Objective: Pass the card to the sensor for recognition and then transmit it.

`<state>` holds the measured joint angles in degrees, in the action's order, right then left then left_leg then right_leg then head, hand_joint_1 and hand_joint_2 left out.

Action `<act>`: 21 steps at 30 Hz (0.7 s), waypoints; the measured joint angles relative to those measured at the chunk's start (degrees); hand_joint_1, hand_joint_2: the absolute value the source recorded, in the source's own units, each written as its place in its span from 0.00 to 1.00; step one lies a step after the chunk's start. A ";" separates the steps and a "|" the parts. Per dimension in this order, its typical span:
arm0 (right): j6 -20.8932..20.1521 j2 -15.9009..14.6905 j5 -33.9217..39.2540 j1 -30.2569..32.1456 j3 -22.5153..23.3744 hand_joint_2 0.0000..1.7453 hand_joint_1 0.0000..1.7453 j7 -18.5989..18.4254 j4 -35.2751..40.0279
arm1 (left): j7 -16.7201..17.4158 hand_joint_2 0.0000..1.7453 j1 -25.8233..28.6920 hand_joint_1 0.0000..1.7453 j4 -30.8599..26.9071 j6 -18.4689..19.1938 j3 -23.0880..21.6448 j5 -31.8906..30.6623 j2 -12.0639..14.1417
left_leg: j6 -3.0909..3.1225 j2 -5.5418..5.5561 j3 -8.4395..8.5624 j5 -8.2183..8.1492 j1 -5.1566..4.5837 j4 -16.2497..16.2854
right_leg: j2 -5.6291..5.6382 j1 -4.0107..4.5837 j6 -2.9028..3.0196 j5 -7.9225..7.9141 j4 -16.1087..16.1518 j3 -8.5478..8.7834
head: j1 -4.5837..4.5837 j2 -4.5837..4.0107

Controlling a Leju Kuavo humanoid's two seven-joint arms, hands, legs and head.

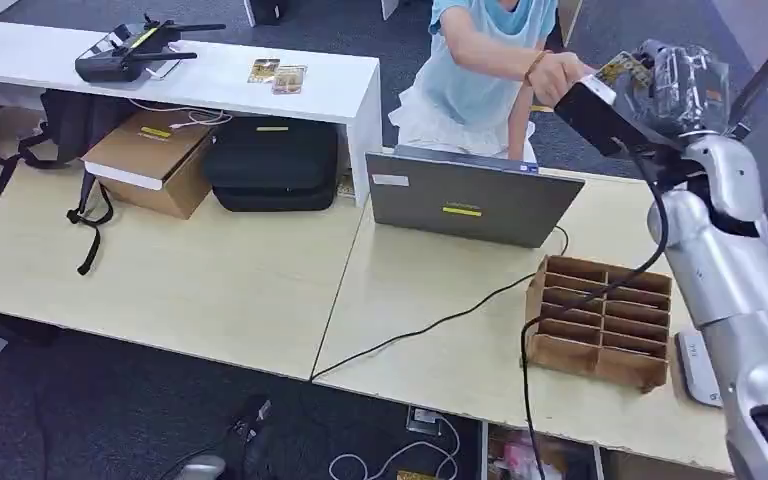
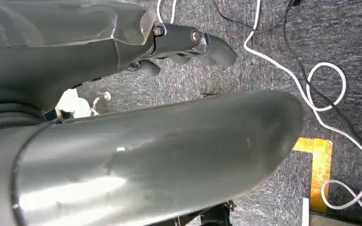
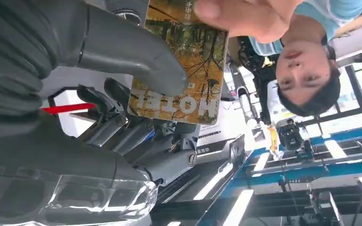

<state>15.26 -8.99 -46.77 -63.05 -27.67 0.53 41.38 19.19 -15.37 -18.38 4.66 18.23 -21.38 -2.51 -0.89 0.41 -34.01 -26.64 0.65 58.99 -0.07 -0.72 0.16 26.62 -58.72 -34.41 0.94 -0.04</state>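
We have the right hand (image 3: 122, 89) raised high over the far side of the table (image 1: 260, 270), thumb pressed down on the card (image 3: 184, 66) with fingers behind it. The card sits between that hand and a person's hand (image 1: 560, 75), whose fingertips already touch its other end. The left hand (image 2: 188, 44) hangs low over the floor, fingers curled in, holding nothing.

Here's our worry: both are on the card at once. If we let go before the person has a firm hold, it drops; if we hang on while they pull, it bends or slips askew.

Below, the pale table carries a laptop (image 1: 475, 200) and a cardboard divider box (image 1: 600, 320), a black cable trailing between. A white desk (image 1: 210, 75) behind holds a controller (image 1: 125, 50), bags underneath, dark carpet all round.
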 joint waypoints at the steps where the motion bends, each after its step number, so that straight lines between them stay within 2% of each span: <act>1: 0.00 0.60 -0.11 -0.45 -0.35 1.00 1.00 -0.24 -0.73 | 0.00 0.00 -0.11 0.00 0.15 0.00 -0.09 0.00 0.00 | 0.00 -0.01 0.00 0.00 0.00 0.00 | 0.01 0.00 0.00 0.00 0.00 -0.01 | 0.02 0.00; 8: 0.00 2.96 -0.94 -2.07 -1.27 1.00 1.00 -0.70 -3.72 | 0.00 0.00 -0.77 0.00 0.85 0.00 -0.33 0.09 0.00 | 0.00 -0.01 0.01 0.00 0.00 0.00 | 0.01 0.00 0.00 0.00 0.00 -0.01 | 0.00 0.00; 9: 0.00 3.18 -0.94 -2.17 -1.34 1.00 0.96 -0.70 -3.96 | 0.00 0.00 -0.79 0.00 0.90 -0.04 -0.33 0.15 0.00 | 0.00 -0.01 0.01 0.00 0.00 0.00 | 0.01 0.00 0.00 0.00 0.00 -0.01 | 0.00 0.00; 11: 0.00 3.57 -0.92 -2.29 -1.49 1.00 0.61 -0.70 -4.35 | 0.00 0.00 -0.82 0.00 1.01 -0.09 -0.33 0.22 0.00 | 0.00 -0.01 0.01 0.00 0.00 0.00 | 0.01 0.00 0.00 0.00 0.00 -0.01 | 0.00 0.00; 12: 0.00 3.74 -0.92 -2.31 -1.53 1.00 0.22 -0.70 -4.55 | 0.00 0.00 -0.82 0.00 1.05 -0.13 -0.33 0.24 0.00 | 0.00 0.00 0.01 0.00 0.00 0.00 | 0.01 0.00 0.00 0.00 0.00 -0.01 | 0.00 0.00; 13: -0.02 3.90 -0.92 -2.31 -1.60 1.00 0.13 -0.70 -4.70 | 0.00 0.00 -0.82 0.00 1.09 -0.20 -0.33 0.33 0.00 | 0.00 -0.01 0.01 0.00 0.00 0.00 | 0.01 0.00 0.00 0.00 0.00 -0.02 | 0.00 0.00; 14: -0.02 4.09 -0.92 -2.34 -1.64 1.00 0.13 -0.70 -4.85 | 0.00 0.00 -0.83 0.00 1.16 -0.24 -0.33 0.42 0.02 | 0.00 0.00 0.01 0.00 0.00 0.00 | 0.01 0.00 0.00 0.00 0.00 -0.01 | 0.02 0.00; 15: 0.00 4.27 -0.92 -2.40 -1.71 1.00 0.02 -0.70 -5.01 | 0.00 0.00 -0.86 0.00 1.29 -0.31 -0.33 0.52 0.02 | 0.00 -0.01 0.01 0.00 0.00 0.00 | 0.01 0.00 0.00 0.00 0.00 -0.02 | 0.00 0.00; 16: 0.00 4.35 -0.90 -2.43 -1.73 1.00 0.00 -0.70 -5.10 | 0.00 0.00 -0.86 0.00 1.36 -0.46 -0.33 0.59 0.02 | 0.00 -0.01 0.01 0.00 0.00 0.00 | 0.01 0.00 0.00 0.00 0.00 -0.02 | 0.02 0.00; 21: 0.04 4.84 -0.88 -2.54 -1.75 1.00 0.00 -0.94 -5.56 | 0.00 0.00 -0.86 0.00 1.55 -0.77 -0.33 0.70 0.09 | 0.00 -0.01 0.01 0.00 0.00 0.00 | 0.01 0.00 0.00 0.00 0.00 -0.02 | 0.00 0.00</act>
<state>15.30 -4.15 -47.65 -65.59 -29.42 -0.42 35.82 19.19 -16.23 -16.83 3.89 17.90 -20.68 -2.43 -0.89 0.40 -34.00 -26.64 0.65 59.00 -0.06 -0.72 0.16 26.62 -58.72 -34.42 0.94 -0.04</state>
